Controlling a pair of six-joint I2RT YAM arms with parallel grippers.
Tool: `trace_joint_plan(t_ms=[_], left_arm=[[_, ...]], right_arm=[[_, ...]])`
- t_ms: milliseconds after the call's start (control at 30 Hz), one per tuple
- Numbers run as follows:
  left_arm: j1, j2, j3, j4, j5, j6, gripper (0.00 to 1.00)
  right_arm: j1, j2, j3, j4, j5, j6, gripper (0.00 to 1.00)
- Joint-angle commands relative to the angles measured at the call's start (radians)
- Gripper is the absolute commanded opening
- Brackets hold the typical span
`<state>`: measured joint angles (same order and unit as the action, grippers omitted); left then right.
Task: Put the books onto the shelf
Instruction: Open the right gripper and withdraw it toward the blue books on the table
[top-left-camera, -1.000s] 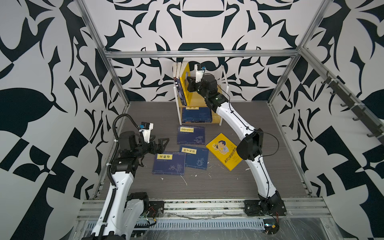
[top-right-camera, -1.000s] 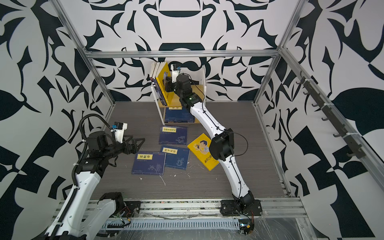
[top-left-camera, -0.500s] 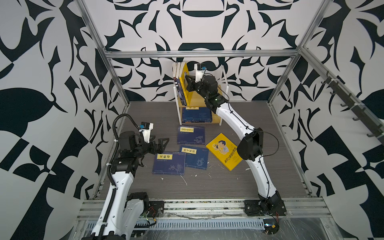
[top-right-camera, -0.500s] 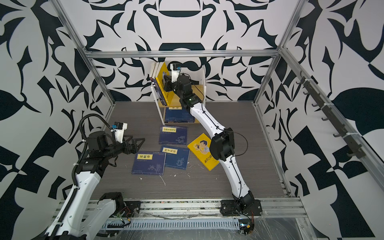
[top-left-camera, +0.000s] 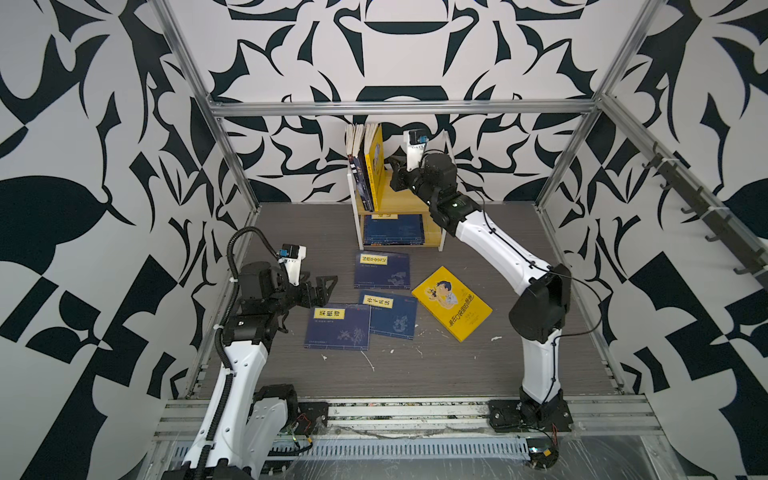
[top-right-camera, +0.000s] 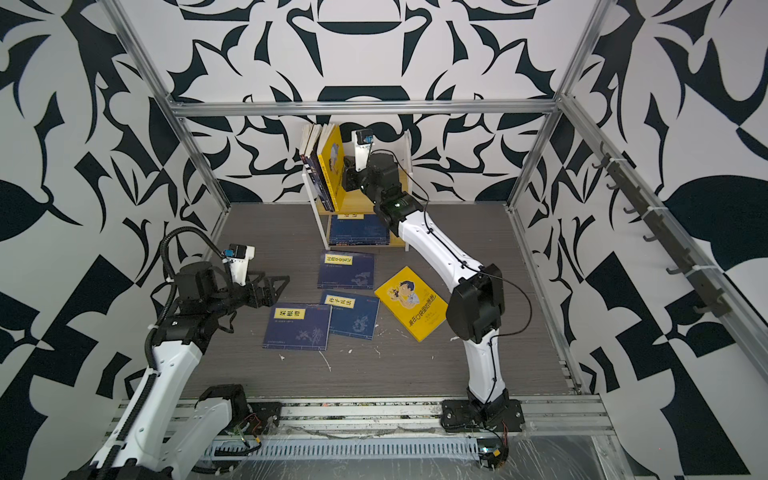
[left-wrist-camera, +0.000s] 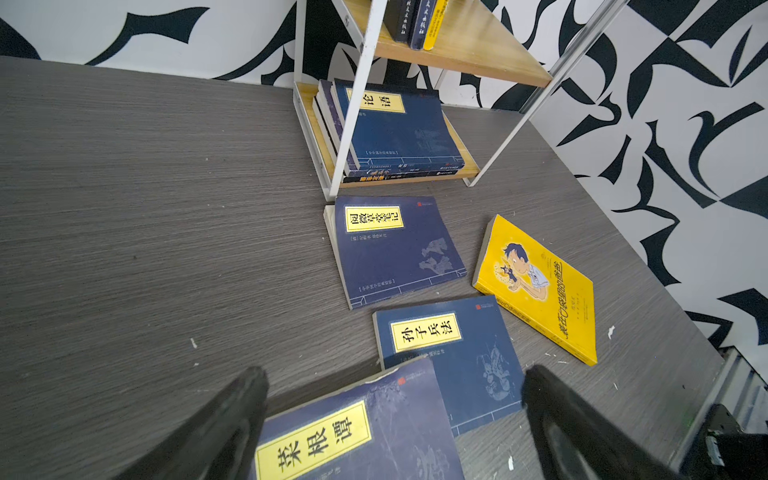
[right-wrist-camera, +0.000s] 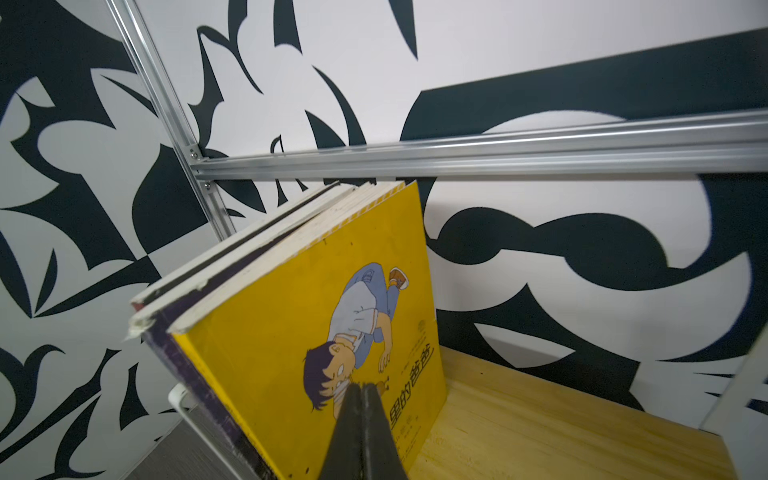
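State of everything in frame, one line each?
Left gripper: open, empty, by the nearest navy book.
Right gripper: shut, tips at the standing yellow book.
Standing yellow book: upright on shelf's top tier.
Bottom-tier stack: flat.
Nearest navy book: flat, overlapping the middle navy book.
Far navy book: flat on table.
Loose yellow book: flat, face up.

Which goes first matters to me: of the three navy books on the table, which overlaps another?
The front-left navy book: its right edge lies over the middle navy book. The rear navy book lies apart.
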<state>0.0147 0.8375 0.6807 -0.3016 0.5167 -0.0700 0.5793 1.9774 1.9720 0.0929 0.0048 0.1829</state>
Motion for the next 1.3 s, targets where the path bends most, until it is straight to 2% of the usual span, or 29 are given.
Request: trace_joint_plan(t_ms=[0, 167, 300, 433, 567, 767, 867, 1033, 1267], left_arm=[[0.002, 0.011, 0.030, -0.030, -0.013, -0.014, 1.00], [0.013, 0.021, 0.033, -0.022, -0.007, -0.036, 1.00], [0.014, 0.027, 0.047, -0.044, -0.026, -0.031, 1.00], [0.014, 0.056, 0.100, -0.108, -0.078, -0.010, 1.00], [0.020, 0.103, 0.142, -0.149, -0.145, 0.008, 1.00], [0.069, 0.221, 0.199, -0.218, -0.082, -0.001, 1.00], [0.087, 0.274, 0.222, -0.241, -0.088, 0.006, 1.00], [0.088, 0.378, 0.264, -0.334, -0.142, 0.089, 1.00], [0.087, 0.515, 0.298, -0.427, -0.176, 0.161, 0.99]], right_arm=[[-0.002, -0.070, -0.076, 0.065, 0.035, -0.014, 0.00], [-0.001, -0.120, -0.130, 0.037, 0.038, -0.010, 0.00], [0.007, -0.207, -0.253, 0.025, 0.050, 0.025, 0.00], [0.050, -0.317, -0.410, 0.010, 0.079, 0.045, 0.12], [0.113, -0.415, -0.591, 0.034, 0.139, 0.096, 0.28], [0.252, -0.532, -0.853, 0.090, 0.277, 0.217, 0.39], [0.326, -0.553, -0.938, 0.112, 0.309, 0.281, 0.46], [0.401, -0.548, -1.032, 0.111, 0.348, 0.378, 0.56], [0.472, -0.483, -1.107, 0.130, 0.333, 0.511, 0.59]])
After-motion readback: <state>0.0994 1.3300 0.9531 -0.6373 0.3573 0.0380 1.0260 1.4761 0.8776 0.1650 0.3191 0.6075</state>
